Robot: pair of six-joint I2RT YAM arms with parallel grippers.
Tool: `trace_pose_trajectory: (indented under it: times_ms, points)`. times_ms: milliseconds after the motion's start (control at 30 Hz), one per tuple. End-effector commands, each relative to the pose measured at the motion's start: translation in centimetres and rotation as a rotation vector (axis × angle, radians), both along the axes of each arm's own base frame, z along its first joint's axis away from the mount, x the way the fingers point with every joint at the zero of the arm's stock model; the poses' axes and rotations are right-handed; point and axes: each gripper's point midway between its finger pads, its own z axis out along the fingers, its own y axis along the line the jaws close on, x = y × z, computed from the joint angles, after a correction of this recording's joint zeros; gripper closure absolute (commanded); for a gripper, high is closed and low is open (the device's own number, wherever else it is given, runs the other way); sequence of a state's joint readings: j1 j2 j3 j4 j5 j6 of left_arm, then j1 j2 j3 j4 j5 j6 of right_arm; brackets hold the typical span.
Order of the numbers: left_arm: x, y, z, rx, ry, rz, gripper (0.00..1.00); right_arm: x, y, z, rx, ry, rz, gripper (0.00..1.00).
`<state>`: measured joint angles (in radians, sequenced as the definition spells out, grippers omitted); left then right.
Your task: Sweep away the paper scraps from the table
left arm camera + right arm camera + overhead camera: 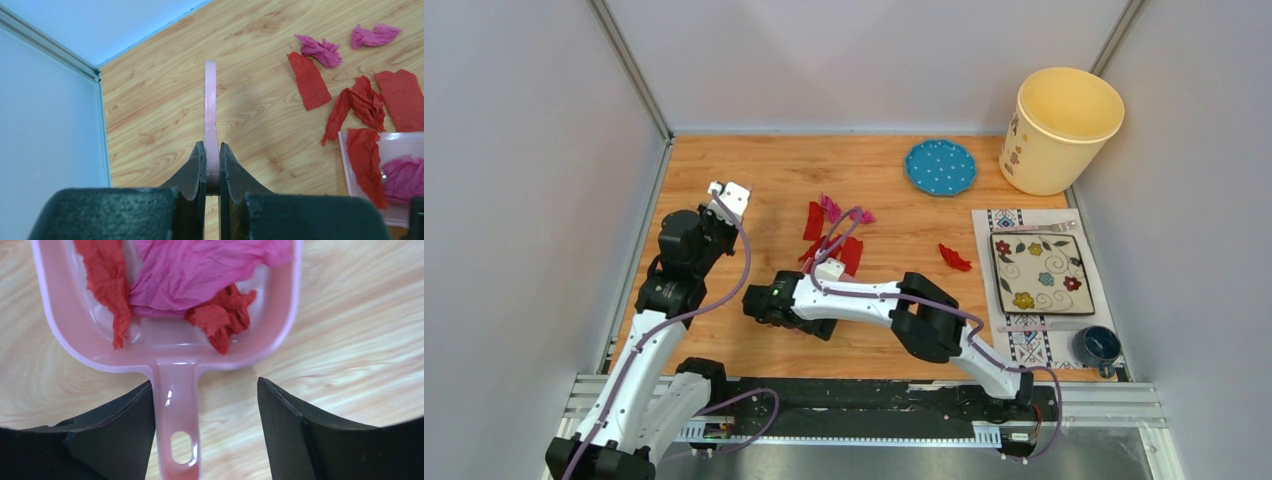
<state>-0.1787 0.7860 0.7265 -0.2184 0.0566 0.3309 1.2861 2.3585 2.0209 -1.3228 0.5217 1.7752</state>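
Red and magenta paper scraps (pixel 834 235) lie bunched mid-table, and one red scrap (pixel 954 258) lies apart to the right. My left gripper (pixel 211 144) is shut on the pale pink brush (pixel 210 100), seen edge-on, left of the scraps (pixel 309 80) on the wooden table (pixel 150 115). My right gripper (pixel 204 382) is open around the handle of the pink dustpan (pixel 177 405). Its left finger touches the handle and its right finger stands apart. Red and magenta scraps (pixel 200 275) lie in the pan. The pan also shows in the left wrist view (pixel 400 145).
A blue dotted plate (pixel 940 166) and a cream bucket (pixel 1064 130) stand at the back right. A white placemat (pixel 984 225) with a floral square plate (pixel 1037 272) and a dark blue cup (pixel 1099 345) lie on the right. Grey walls close in the table.
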Motion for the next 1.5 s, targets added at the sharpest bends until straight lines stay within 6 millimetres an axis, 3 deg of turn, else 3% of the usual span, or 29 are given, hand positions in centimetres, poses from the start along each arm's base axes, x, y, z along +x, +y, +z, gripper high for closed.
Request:
trace_pose_trajectory:
  times_ms: [0, 33, 100, 133, 200, 233, 400, 467, 533, 600, 667, 733, 867, 1067, 1133, 1267, 1467]
  points:
    - [-0.1, -0.2, 2.9, -0.013, -0.068, -0.020, 1.00, -1.8, -3.3, 3.8, -0.055, -0.021, 0.120, 0.27]
    - [-0.1, -0.3, 2.9, -0.014, -0.067, -0.024, 1.00, -2.3, -4.7, 4.1, -0.070, -0.022, 0.146, 0.27]
    - [-0.3, -0.6, 2.8, -0.020, -0.059, -0.036, 1.00, -2.6, -5.4, 4.2, -0.036, -0.029, 0.161, 0.26]
    - [-0.4, -0.6, 2.8, -0.021, -0.059, -0.038, 1.00, -3.1, -7.1, 4.3, -0.029, -0.027, 0.180, 0.26]
    - [-0.5, -0.7, 2.6, -0.020, -0.047, -0.049, 1.00, -3.0, -6.8, 4.7, 0.027, -0.054, 0.231, 0.27]
    - [-0.5, -0.7, 2.7, -0.018, -0.049, -0.049, 1.00, -3.3, -8.1, 4.2, 0.004, -0.045, 0.251, 0.27]
    - [-0.9, -1.0, 2.5, -0.013, -0.029, -0.072, 1.00, -3.9, -10.5, 5.4, -0.084, -0.037, 0.469, 0.22]
    - [-1.2, -1.3, 2.1, -0.016, -0.010, -0.091, 1.00, -3.5, -10.1, 6.8, -0.114, -0.105, 0.585, 0.22]
    - [-1.4, -1.5, 1.8, -0.012, 0.006, -0.107, 1.00, -4.4, -9.9, 9.0, -0.179, -0.167, 0.766, 0.18]
    - [-1.4, -1.6, 1.5, -0.002, 0.018, -0.115, 1.00, -5.7, -8.7, 10.7, -0.146, -0.201, 0.940, 0.09]
    - [-1.5, -1.3, 1.4, 0.010, 0.031, -0.103, 1.00, -7.6, -6.5, 11.0, 0.004, -0.176, 1.036, 0.03]
    - [-1.7, -1.1, 1.3, 0.023, 0.051, -0.099, 1.00, -8.2, -6.5, 10.6, 0.054, -0.168, 1.061, 0.01]
    - [-1.9, -1.1, 0.2, 0.042, 0.123, -0.108, 1.00, -6.2, -9.3, 8.7, -0.058, -0.116, 0.945, 0.01]
    - [-1.4, -0.7, 0.3, 0.057, 0.136, -0.089, 1.00, -5.6, -6.2, 8.2, -0.086, -0.075, 1.014, 0.06]
    - [-1.3, -0.2, -0.1, 0.071, 0.142, -0.064, 1.00, -5.7, -6.4, 7.2, -0.102, -0.023, 0.996, 0.09]
    - [-1.2, -0.3, -0.4, 0.068, 0.152, -0.062, 1.00, -3.8, -8.0, 4.6, -0.128, 0.034, 0.888, 0.14]
    - [-1.0, -0.4, -0.6, 0.065, 0.160, -0.068, 1.00, -3.6, -6.3, 3.5, -0.075, 0.061, 0.919, 0.27]
